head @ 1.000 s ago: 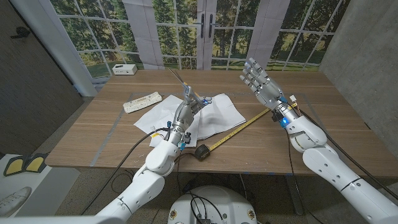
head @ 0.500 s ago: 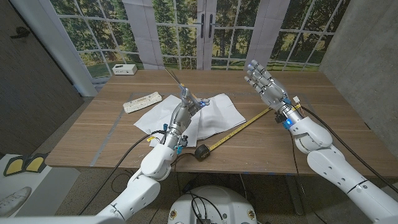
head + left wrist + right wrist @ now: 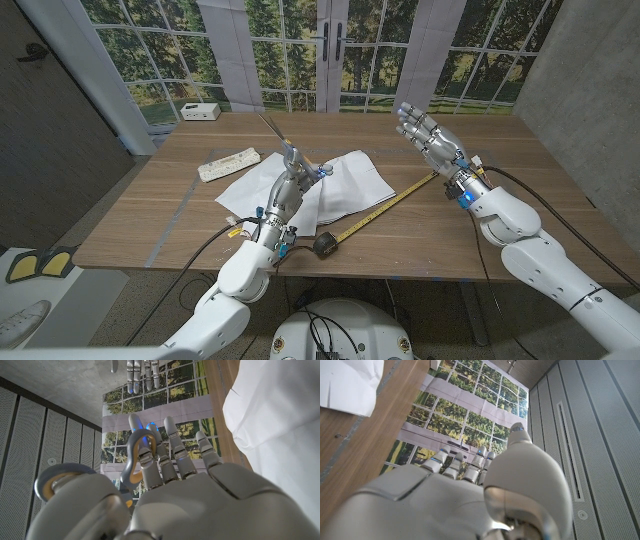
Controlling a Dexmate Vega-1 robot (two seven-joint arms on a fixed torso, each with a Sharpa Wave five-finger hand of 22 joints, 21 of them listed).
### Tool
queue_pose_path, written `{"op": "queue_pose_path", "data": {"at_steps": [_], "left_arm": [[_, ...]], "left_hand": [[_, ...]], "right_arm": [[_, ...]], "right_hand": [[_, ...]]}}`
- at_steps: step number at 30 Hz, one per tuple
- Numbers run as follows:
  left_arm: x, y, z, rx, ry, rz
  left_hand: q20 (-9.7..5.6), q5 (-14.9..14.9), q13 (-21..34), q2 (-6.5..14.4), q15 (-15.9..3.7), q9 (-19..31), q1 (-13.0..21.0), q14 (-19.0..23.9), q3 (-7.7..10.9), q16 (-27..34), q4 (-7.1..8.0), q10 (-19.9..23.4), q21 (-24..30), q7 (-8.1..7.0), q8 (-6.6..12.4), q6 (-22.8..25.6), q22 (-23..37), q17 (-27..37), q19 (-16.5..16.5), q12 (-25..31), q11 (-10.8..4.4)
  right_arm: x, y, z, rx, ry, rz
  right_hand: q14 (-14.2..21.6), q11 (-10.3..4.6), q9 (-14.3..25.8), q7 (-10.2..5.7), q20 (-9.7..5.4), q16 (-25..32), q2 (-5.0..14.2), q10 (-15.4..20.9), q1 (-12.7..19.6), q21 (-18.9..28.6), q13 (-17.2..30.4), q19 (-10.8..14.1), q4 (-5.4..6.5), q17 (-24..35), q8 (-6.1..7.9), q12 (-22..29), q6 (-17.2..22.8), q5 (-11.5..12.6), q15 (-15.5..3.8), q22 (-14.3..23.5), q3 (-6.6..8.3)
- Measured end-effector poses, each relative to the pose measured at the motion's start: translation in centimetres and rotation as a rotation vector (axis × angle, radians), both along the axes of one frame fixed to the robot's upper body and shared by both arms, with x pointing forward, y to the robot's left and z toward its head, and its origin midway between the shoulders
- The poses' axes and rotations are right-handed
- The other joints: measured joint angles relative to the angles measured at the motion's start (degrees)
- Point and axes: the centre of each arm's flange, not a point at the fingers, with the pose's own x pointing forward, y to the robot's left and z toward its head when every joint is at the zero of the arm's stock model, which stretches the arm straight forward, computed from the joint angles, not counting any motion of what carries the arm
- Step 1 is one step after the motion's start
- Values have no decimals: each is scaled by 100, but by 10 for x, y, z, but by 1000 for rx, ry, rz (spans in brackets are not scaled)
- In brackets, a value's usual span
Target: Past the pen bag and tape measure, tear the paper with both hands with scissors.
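Gripping scissors [image 3: 283, 150] — left hand [image 3: 290, 180] — over paper [image 3: 345, 185]

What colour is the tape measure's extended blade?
Yellow; the tape measure blade shows best in the head view.

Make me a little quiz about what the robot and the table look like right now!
1. True or false: the left hand holds the scissors.
2. What lies under the left hand? A) white paper B) a plate C) a book
3. Fill in: the right hand is raised with its fingers ____ and holds nothing.

Key:
1. True; the scissor loops sit on its fingers.
2. A, the white paper, next to the yellow tape measure.
3. Spread.
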Motion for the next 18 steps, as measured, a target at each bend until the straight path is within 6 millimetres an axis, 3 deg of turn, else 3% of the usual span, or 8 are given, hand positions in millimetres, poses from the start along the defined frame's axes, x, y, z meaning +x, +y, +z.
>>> {"op": "queue_pose_path", "data": {"at_steps": [10,13,18], "left_arm": [[-11,8,-5,0,-6,19],[-14,10,-7,-4,-6,26],[-20,13,-11,-18,-6,40]], "left_hand": [[-10,30,-5,0,0,25,0,0,-8,0,40,-19,-45,-22,-29,-22,0,0,-29,1,-19],[-11,30,-5,0,0,25,0,0,-7,0,40,-51,-45,-52,-44,-53,-1,0,-28,1,-51],[-11,30,-24,30,0,25,30,0,-7,0,40,-51,-45,-52,-50,-52,-1,1,-28,0,-51]], "right_arm": [[6,0,2,-90,-12,-83],[8,0,2,-111,-12,-102],[13,2,1,-154,-8,-131]], "right_hand": [[51,0,1,-41,-42,22,61,0,61,0,1,103,-80,1,0,0,41,0,-9,0,80],[94,20,1,-37,-29,66,70,20,70,60,-27,264,-83,0,-9,0,38,0,-10,0,83],[113,21,-28,37,-10,91,115,20,115,62,-54,338,-92,-27,-157,-25,-295,0,-30,0,130]]}}
